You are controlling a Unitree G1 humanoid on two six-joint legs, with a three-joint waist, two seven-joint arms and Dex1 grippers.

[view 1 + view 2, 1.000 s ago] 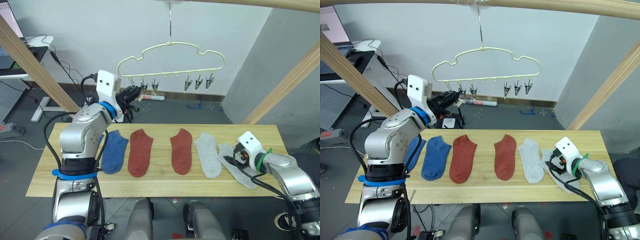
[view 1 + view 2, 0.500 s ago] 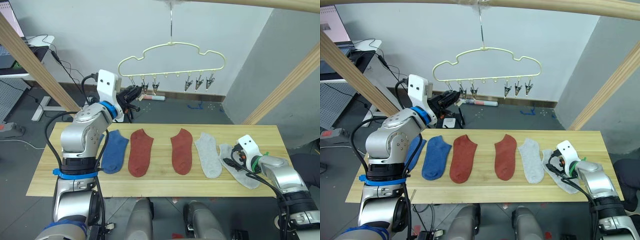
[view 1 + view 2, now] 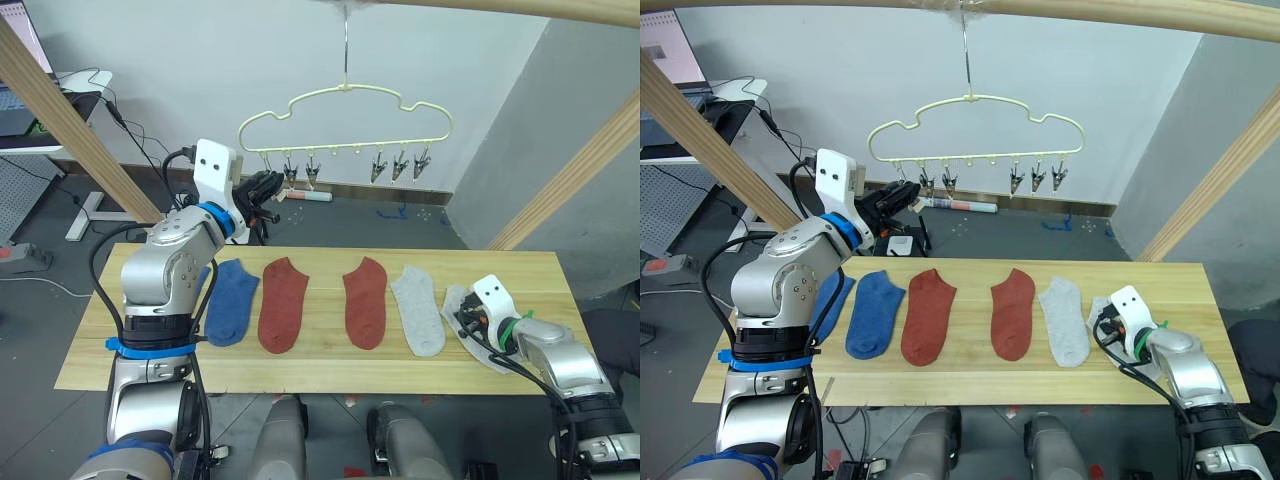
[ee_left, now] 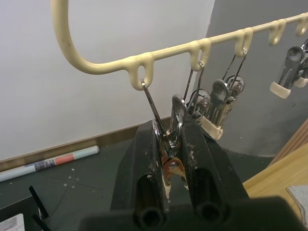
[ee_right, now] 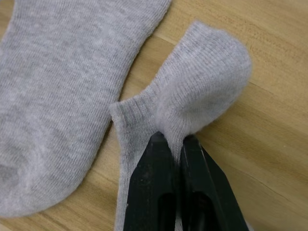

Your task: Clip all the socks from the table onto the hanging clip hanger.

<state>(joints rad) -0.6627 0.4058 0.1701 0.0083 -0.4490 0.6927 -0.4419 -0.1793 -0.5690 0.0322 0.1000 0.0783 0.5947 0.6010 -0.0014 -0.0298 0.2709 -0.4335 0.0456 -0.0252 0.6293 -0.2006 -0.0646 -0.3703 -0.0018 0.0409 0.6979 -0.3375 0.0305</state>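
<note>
The pale-yellow clip hanger [image 3: 345, 105] hangs from a wooden bar above the far side of the table [image 3: 150, 352]. My left gripper [image 4: 169, 134] is raised to its left end and shut on one of the metal clips [image 4: 171, 144]. Across the table lie a blue sock [image 3: 232, 300], two rust-red socks [image 3: 283, 303] [image 3: 364, 300] and two grey socks [image 3: 417, 312]. A second blue sock [image 3: 830, 300] lies partly behind my left arm. My right gripper [image 5: 173, 139] is down at the table's right end, shut on the edge of the outermost grey sock [image 5: 202, 82].
Slanting wooden frame poles [image 3: 60, 120] [image 3: 570, 170] stand at both ends of the table. Behind the table on the floor lie a tube [image 3: 305, 197] and cables, and a desk stands at the far left.
My right gripper has gone from open to shut, pinching the outermost grey sock and bunching it. My left gripper has stayed on the clip.
</note>
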